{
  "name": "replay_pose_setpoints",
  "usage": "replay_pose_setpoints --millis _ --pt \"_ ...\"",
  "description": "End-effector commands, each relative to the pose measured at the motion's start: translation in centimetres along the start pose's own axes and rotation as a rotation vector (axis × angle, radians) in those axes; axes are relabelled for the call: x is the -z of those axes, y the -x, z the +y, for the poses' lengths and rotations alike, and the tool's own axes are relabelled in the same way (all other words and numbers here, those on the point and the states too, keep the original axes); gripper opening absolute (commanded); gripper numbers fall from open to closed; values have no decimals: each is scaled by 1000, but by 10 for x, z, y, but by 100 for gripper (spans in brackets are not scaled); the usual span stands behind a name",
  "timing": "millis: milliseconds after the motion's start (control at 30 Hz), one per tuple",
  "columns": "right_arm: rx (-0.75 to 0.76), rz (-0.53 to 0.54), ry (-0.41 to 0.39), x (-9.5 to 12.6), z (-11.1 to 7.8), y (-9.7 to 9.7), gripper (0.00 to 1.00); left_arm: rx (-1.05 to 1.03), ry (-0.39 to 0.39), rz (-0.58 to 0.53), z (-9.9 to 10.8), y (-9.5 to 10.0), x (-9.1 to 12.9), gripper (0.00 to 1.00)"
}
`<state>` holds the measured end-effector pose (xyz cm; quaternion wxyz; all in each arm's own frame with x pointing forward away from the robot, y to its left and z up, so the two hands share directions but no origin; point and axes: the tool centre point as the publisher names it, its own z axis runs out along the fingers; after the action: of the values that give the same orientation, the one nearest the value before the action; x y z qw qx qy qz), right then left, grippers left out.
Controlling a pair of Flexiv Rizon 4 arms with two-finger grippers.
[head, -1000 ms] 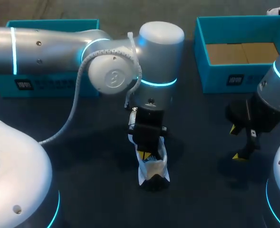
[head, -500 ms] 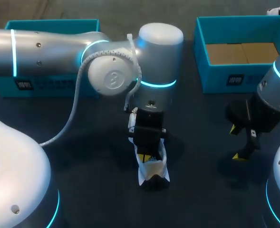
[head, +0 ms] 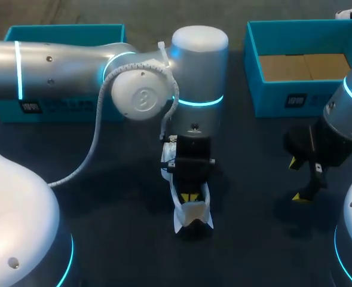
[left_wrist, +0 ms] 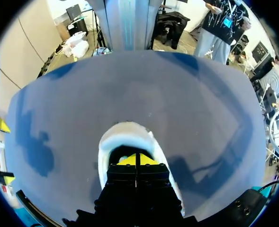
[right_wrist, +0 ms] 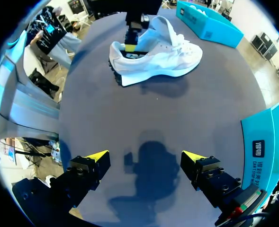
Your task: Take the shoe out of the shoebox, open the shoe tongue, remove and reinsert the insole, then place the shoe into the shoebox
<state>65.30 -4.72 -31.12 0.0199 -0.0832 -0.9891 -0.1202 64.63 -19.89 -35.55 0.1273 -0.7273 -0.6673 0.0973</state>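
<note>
The open blue shoebox (head: 271, 95) stands well beyond the right gripper (right_wrist: 146, 165), which hangs over the table (right_wrist: 177, 123) with fingers spread wide, holding nothing. The white shoe (right_wrist: 177, 52) sits upright under the left gripper (left_wrist: 137, 160), whose yellow tips are pressed together inside its opening.

the shoe (head: 191, 210) lies mid-table, left fingers (head: 185, 197) in its opening, shoebox (head: 271, 98) behind-right, right fingers (head: 297, 197) well to its right.

shoe (head: 193, 214) far end hidden under left arm (head: 196, 78); insole indiscernible inside.
</note>
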Motion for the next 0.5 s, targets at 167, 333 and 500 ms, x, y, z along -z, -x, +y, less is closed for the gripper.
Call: replay_pose_setpoints --millis 167,333,500 --pt "1 -3 0 0 -1 -1 100 24 -9 83 -1 5 -17 0" --pt "1 -3 0 0 -1 -1 100 41 -24 102 5 3 -36 0" --pt "1 -3 0 0 -1 -1 100 60 -15 83 9 2 -48 0"
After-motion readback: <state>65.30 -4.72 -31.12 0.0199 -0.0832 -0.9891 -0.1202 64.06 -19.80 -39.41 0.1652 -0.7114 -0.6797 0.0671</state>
